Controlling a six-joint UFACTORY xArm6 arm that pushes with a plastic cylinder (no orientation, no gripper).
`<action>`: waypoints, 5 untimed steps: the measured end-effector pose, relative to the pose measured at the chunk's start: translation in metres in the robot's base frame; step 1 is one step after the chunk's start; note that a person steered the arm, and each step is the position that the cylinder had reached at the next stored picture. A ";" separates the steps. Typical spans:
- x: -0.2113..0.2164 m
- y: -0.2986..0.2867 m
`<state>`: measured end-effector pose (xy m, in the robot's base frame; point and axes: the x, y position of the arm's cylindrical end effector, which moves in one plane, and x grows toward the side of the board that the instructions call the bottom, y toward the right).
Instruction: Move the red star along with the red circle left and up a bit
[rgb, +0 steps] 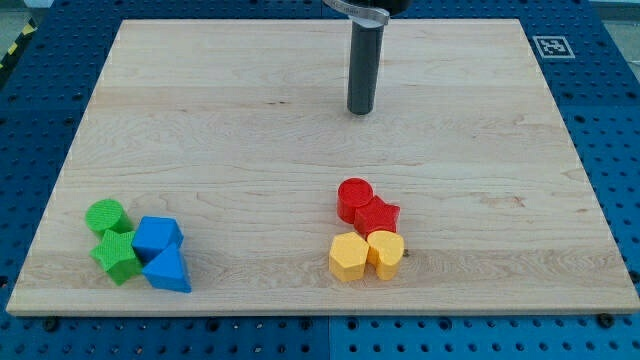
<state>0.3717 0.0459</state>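
Blocks lie in two groups on the wooden board (300, 180), both near the view's bottom. Right of the centre, the red circle (353, 197) stands touching the red star (378, 215), which is just to its lower right. Directly below them are the yellow hexagon (348, 257) and a second yellow block (386, 252), perhaps a heart, though its shape is not sure from this angle; these two touch each other and sit close under the red pair.

At the bottom left corner are the green circle (106, 215), the green star (116, 256), the blue cube-like block (157, 237) and the blue triangle (168, 270), all packed together.

This arm carries no pincer, only a dark rod, so nothing is held. My tip (360, 112) rests on the board well above the red circle, nearly straight up from it, touching no block.
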 end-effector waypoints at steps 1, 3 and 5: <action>0.002 -0.006; 0.040 -0.092; 0.063 0.038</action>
<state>0.4351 0.0839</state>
